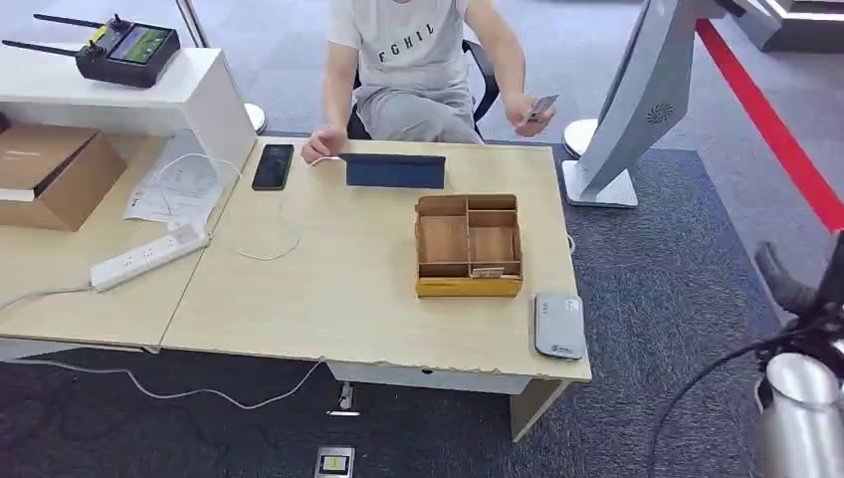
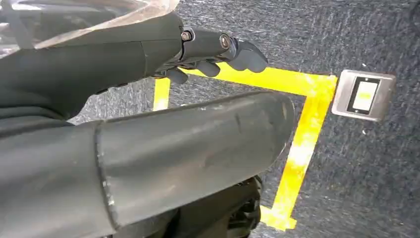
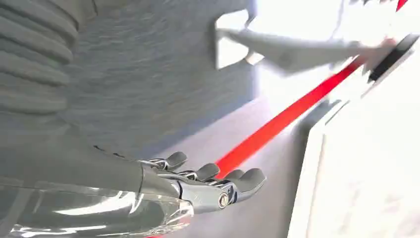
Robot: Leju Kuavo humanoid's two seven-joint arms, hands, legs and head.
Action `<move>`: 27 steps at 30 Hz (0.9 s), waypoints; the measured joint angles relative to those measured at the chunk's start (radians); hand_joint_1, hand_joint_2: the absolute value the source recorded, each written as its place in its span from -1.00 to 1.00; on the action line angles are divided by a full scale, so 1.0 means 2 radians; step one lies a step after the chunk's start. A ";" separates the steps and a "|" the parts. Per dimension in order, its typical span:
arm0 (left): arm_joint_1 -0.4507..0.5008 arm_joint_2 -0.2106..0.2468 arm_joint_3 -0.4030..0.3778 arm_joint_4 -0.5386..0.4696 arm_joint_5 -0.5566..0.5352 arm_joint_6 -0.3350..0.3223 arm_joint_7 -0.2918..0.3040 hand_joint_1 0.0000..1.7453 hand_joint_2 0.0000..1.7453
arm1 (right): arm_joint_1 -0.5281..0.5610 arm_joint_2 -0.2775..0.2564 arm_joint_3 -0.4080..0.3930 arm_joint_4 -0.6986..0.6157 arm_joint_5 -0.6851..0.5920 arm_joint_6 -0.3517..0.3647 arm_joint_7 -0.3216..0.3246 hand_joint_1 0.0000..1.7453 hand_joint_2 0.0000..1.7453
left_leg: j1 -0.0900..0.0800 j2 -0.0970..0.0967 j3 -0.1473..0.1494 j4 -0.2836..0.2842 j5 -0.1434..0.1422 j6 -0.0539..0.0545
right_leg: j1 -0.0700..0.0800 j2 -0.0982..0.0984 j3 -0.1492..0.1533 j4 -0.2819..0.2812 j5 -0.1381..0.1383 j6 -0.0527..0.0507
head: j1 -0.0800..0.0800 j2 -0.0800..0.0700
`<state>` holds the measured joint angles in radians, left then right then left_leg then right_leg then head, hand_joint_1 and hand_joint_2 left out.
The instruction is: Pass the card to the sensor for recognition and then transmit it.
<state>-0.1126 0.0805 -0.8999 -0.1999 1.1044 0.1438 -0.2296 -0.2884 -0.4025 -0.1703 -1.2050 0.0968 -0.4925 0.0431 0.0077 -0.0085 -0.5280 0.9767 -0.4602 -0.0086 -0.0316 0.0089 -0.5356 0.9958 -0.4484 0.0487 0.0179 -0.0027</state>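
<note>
A person seated behind the desk holds the card (image 1: 541, 106) up in one hand, off the desk's far right corner. The sensor, a flat grey reader (image 1: 558, 325), lies on the desk's (image 1: 328, 289) near right corner. My right hand (image 1: 789, 286) is raised at the right edge of the head view, away from the desk; in the right wrist view its fingers (image 3: 213, 173) are apart and hold nothing. My left hand (image 2: 208, 54) hangs over the carpet with its fingers stretched out, nothing in them.
A wooden compartment box (image 1: 468, 246) stands just behind the reader. A dark tablet (image 1: 395, 170), a phone (image 1: 273, 166), a power strip (image 1: 149, 256) and a cardboard box (image 1: 50, 174) lie further left. A grey kiosk (image 1: 637, 100) stands right of the desk. Yellow tape (image 2: 302, 144) marks the floor.
</note>
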 joint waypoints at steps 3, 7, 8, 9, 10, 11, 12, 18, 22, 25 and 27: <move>0.001 0.000 -0.003 0.000 0.000 0.000 0.000 -1.00 -1.00 | -0.020 -0.003 0.065 -0.041 0.024 0.000 0.007 -1.00 1.00 | 0.000 -0.004 -0.001 0.000 0.001 0.000 | 0.000 -0.004 0.000 0.000 0.000 0.000 | 0.000 0.000; 0.002 0.001 -0.007 0.000 0.000 0.000 0.000 -1.00 -1.00 | -0.031 -0.008 0.128 -0.070 0.042 0.000 0.012 -1.00 1.00 | 0.001 -0.006 -0.002 0.000 0.001 0.000 | 0.000 -0.005 -0.001 0.000 0.000 0.000 | 0.000 0.000; 0.003 0.001 -0.009 0.000 0.000 0.000 0.000 -1.00 -1.00 | -0.033 -0.008 0.136 -0.075 0.047 -0.001 0.013 -1.00 1.00 | 0.001 -0.006 -0.003 0.000 0.001 0.000 | 0.000 -0.005 -0.001 0.000 0.000 0.000 | 0.000 0.000; 0.004 0.001 -0.011 0.000 0.000 0.000 0.000 -1.00 -1.00 | -0.040 -0.010 0.156 -0.085 0.060 -0.002 0.013 -1.00 1.00 | 0.000 -0.005 -0.003 0.000 0.001 0.000 | 0.000 -0.005 -0.002 0.000 0.000 0.000 | 0.000 0.000; 0.004 0.001 -0.012 0.000 -0.001 0.000 0.001 -1.00 -1.00 | -0.046 -0.012 0.171 -0.091 0.074 -0.002 0.015 -1.00 1.00 | 0.001 -0.004 -0.002 0.000 0.001 0.000 | 0.000 -0.004 -0.002 0.000 0.000 0.000 | 0.000 0.000; 0.004 0.001 -0.013 0.000 -0.002 0.000 0.001 -1.00 -1.00 | -0.050 -0.013 0.176 -0.092 0.080 -0.002 0.015 -1.00 1.00 | 0.001 -0.004 -0.002 0.000 0.001 0.000 | 0.000 -0.004 -0.002 0.000 0.000 0.000 | 0.000 0.000; 0.003 0.001 -0.014 0.000 -0.002 0.000 0.001 -1.00 -1.00 | -0.053 -0.014 0.191 -0.096 0.101 -0.002 0.020 -1.00 1.00 | 0.001 -0.005 -0.002 0.000 0.001 0.000 | 0.000 -0.004 -0.001 0.000 0.000 0.000 | 0.000 0.000; 0.004 0.001 -0.023 -0.001 -0.002 0.001 -0.002 -1.00 -1.00 | -0.092 -0.017 0.257 -0.094 0.175 0.006 0.061 -1.00 1.00 | 0.001 -0.004 -0.002 0.000 0.001 0.000 | 0.001 -0.004 -0.002 0.000 0.000 0.000 | 0.000 0.000; 0.004 0.001 -0.027 -0.001 -0.008 0.001 0.000 -1.00 -1.00 | -0.118 -0.021 0.288 -0.081 0.244 0.017 0.090 -1.00 1.00 | 0.001 -0.004 -0.002 0.000 0.001 0.000 | 0.001 -0.004 -0.002 0.000 0.000 0.000 | 0.000 0.000; 0.001 0.001 -0.028 -0.001 -0.009 0.002 0.004 -1.00 -1.00 | -0.142 -0.023 0.309 -0.059 0.289 0.023 0.104 -1.00 1.00 | 0.001 -0.004 -0.002 0.000 0.001 0.000 | 0.001 -0.004 -0.002 0.000 0.000 0.000 | 0.000 0.000; -0.001 0.001 -0.031 -0.002 -0.009 0.002 0.007 -1.00 -1.00 | -0.159 -0.023 0.322 -0.042 0.294 0.027 0.107 -1.00 1.00 | 0.001 -0.004 -0.002 0.000 0.001 0.000 | 0.001 -0.004 -0.002 0.000 0.000 0.000 | 0.000 0.000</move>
<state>-0.1146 0.0820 -0.9629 -0.2029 1.0868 0.1473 -0.2155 -0.6056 -0.4486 0.4738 -1.2885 0.6855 -0.4387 0.2571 0.0093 -0.0175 -0.5330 0.9770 -0.4584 -0.0094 -0.0302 0.0006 -0.5391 0.9953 -0.4484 0.0483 0.0175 -0.0027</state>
